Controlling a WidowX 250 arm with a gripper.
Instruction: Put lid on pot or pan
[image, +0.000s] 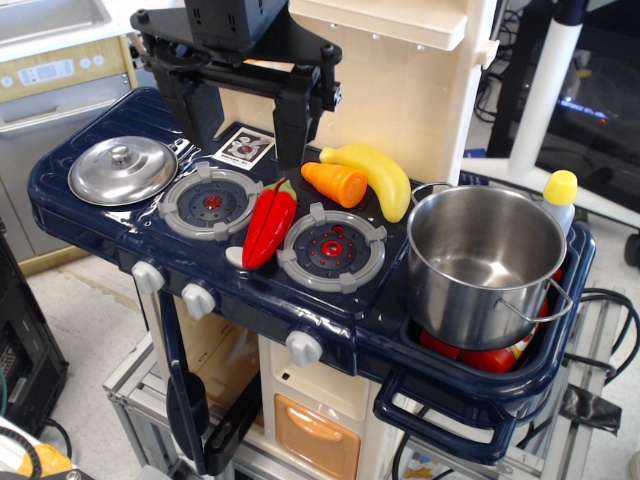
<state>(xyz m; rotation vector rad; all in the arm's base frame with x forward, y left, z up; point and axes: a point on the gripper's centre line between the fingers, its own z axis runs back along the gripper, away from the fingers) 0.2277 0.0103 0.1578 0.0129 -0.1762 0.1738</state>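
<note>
The gripper (247, 125) hangs above the back of the toy stove (120, 215), its two black fingers (296, 125) spread well apart with nothing between them. The fingertips sit above a small black-and-white card (245, 146) on the stove top; whether they touch it cannot be told.

The lid (122, 170) lies to the left of the gripper and slightly nearer the camera, flat on the stove's left corner, knob up, apart from the fingers. The pot (487, 262) stands well off to the right of the gripper and nearer the front, upright and open, set in the sink recess at the stove's right end. Its inside shows bare metal. Red items (480, 357) lie under it in the recess; what they are cannot be told.

Directly in front of the gripper are two grey burners (212, 203), side by side. A red pepper (268, 222) lies between them, overlapping both rims. Just right of the gripper lie an orange carrot (337, 183) and a yellow banana (375, 175), touching each other. A bottle with a yellow cap (560, 192) stands behind the pot. Three white knobs (198, 299) line the front edge.
</note>
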